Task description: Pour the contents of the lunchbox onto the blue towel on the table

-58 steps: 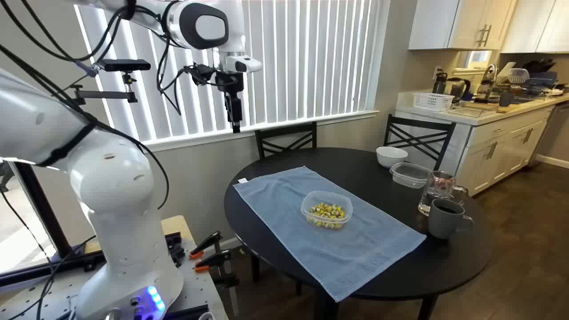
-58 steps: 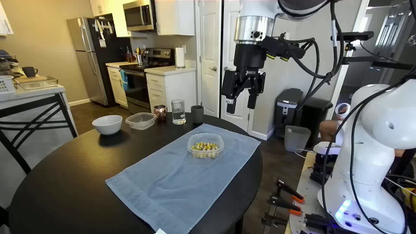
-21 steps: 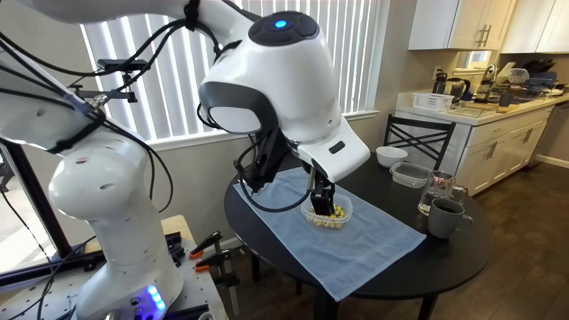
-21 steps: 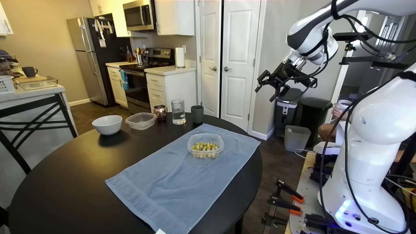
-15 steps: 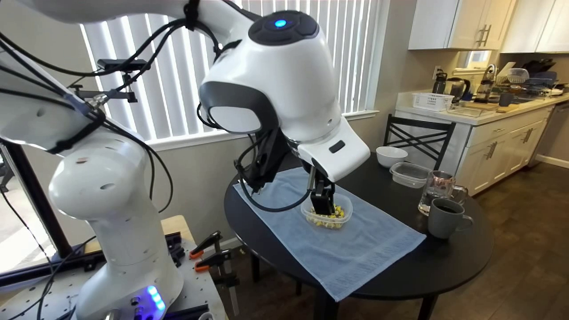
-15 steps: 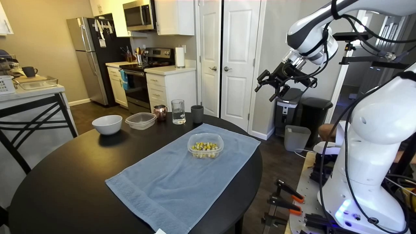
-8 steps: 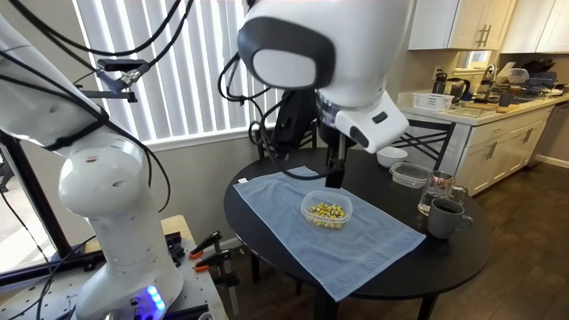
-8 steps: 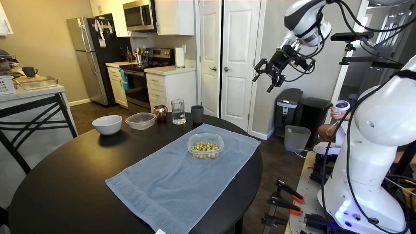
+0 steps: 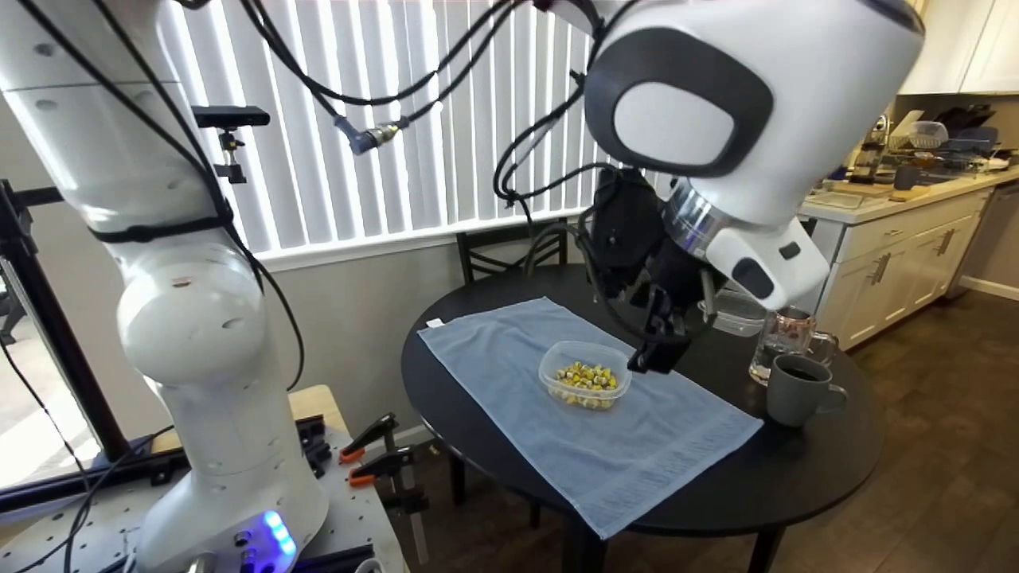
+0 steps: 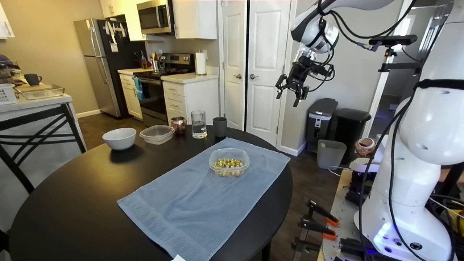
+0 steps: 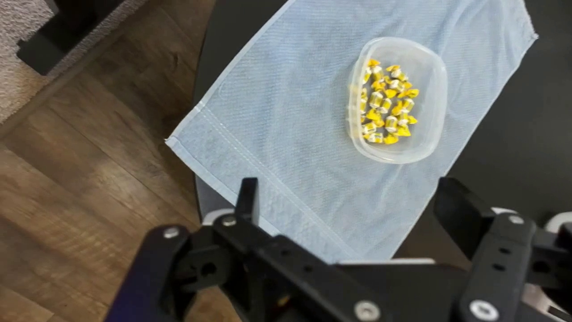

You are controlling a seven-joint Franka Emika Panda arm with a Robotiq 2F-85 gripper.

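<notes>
The lunchbox, a clear open container, sits upright on the blue towel in both exterior views [image 9: 555,368] [image 10: 229,152] and in the wrist view [image 11: 430,98]. Its contents, small yellow-and-white wrapped pieces [image 11: 389,105], lie in a heap inside it. The light-blue towel [image 10: 195,210] is spread over the dark round table [image 10: 83,192]. My gripper [image 11: 348,181] is open with nothing between its fingers. In the wrist view the lunchbox lies beyond the fingertips, apart from them. In an exterior view the gripper [image 10: 287,100] hangs in the air, higher than the table and off to the lunchbox's right.
A white bowl [image 10: 120,139], another clear container [image 10: 157,135], a copper mug [image 10: 178,125], a glass mug of water [image 10: 199,125] and a grey mug [image 10: 219,127] stand along one side of the table. Chairs [image 10: 43,130] stand around it. Clamps [image 9: 374,454] sit at the robot's base.
The arm has swung with its gripper, now tilted and farther right in one exterior view, slightly left and lower in the other since half a second ago. The lunchbox and towel have not moved.
</notes>
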